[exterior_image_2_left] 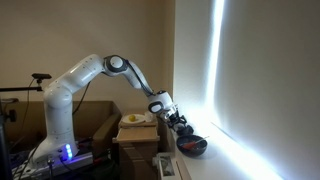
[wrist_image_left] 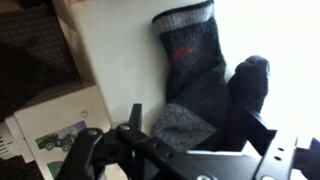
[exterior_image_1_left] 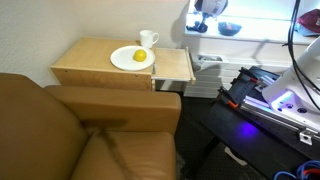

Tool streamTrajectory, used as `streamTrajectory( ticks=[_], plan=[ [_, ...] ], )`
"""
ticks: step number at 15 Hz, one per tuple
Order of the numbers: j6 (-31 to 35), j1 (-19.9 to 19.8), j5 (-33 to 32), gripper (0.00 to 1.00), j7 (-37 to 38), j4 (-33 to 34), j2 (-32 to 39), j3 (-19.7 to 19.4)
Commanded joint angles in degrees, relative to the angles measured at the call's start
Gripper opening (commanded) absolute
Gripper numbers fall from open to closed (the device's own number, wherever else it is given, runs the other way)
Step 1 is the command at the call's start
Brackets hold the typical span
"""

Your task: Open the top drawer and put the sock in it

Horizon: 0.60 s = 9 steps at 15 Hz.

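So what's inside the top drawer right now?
The top drawer stands pulled out; its visible floor is bare wood, with no sock in it. The sock lies on a white ledge in the wrist view. Whatever part sits under the cabinet top is hidden.

I count one sock (wrist_image_left: pixel 188 55) for certain, right under the tool (wrist_image_left: pixel 197 122). The dark lump beside it may be a second; I cannot tell. One printed sheet (wrist_image_left: pixel 55 130) lies off to the tool's side. Lower down from the tool I count one desk (exterior_image_1_left: pixel 85 60) with one drawer (exterior_image_1_left: pixel 173 65) pulled out. On the desk are one plate (exterior_image_1_left: pixel 121 58), one yellow fruit (exterior_image_1_left: pixel 139 57) and one mug (exterior_image_1_left: pixel 147 40). One armchair (exterior_image_1_left: pixel 80 130). One arm (exterior_image_2_left: pixel 95 72).
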Motion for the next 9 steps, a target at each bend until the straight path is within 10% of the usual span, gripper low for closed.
streamTrajectory(
  ticks=[1,9],
  plan=[
    [0.7,1.6,-0.4,1.00,5.8,6.4,5.4,-2.9],
    [-2.5,7.2,-7.4,0.38,15.8,10.4,11.9,-10.1]
  ],
)
